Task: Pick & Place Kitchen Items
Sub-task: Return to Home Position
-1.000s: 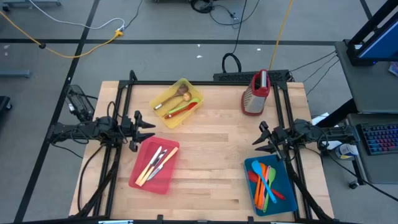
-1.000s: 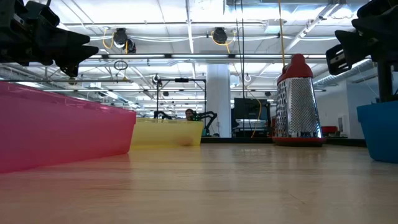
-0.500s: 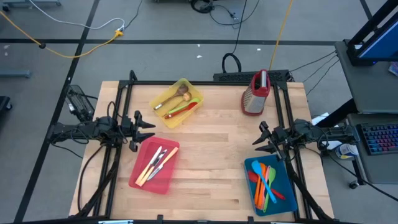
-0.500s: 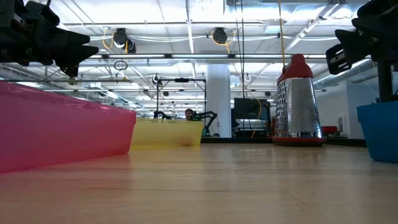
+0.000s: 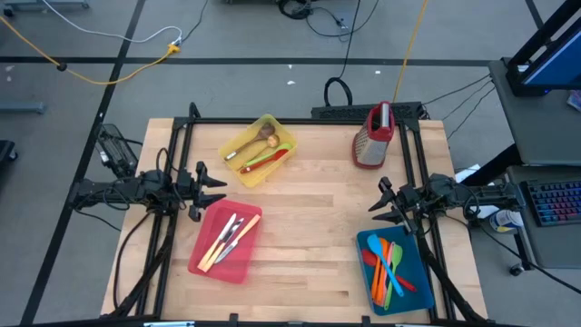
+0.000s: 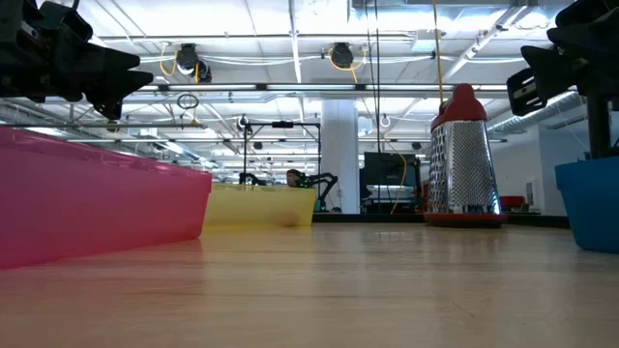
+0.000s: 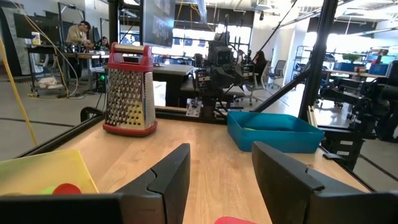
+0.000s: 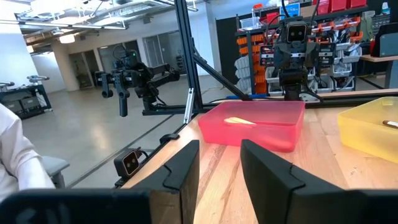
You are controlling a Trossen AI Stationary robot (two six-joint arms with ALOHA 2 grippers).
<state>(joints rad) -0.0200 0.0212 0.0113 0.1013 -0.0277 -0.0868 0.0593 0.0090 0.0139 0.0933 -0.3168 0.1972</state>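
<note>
1. The left gripper (image 5: 214, 191) hovered at the left side of the wooden table (image 5: 313, 272), just past the far end of the pink-red tray (image 5: 236, 266). Its fingers (image 7: 172, 176) stood partly open, and nothing was between them.
2. The right gripper (image 5: 381, 202) hovered at the right side, just past the far end of the blue tray (image 5: 420, 259). Its fingers (image 8: 185, 167) were also parted, with a narrower gap, and they held nothing.
3. The two grippers pointed toward each other across the table and were well apart.
4. The pale-handled cutlery (image 5: 229, 238) lay inside the pink-red tray, near the left gripper but not touching its fingers.
5. The orange, red, green and blue plastic utensils (image 5: 388, 263) lay together inside the blue tray, on the near side of the right gripper and clear of its fingers.
6. The wooden spoons (image 5: 257, 141) and a red and a green utensil (image 5: 269, 160) lay in the yellow tray (image 5: 283, 134) on the far side of the table, between the two arms and apart from both grippers.
7. A metal box grater (image 5: 372, 141) with a red handle stood upright at the far right.
</note>
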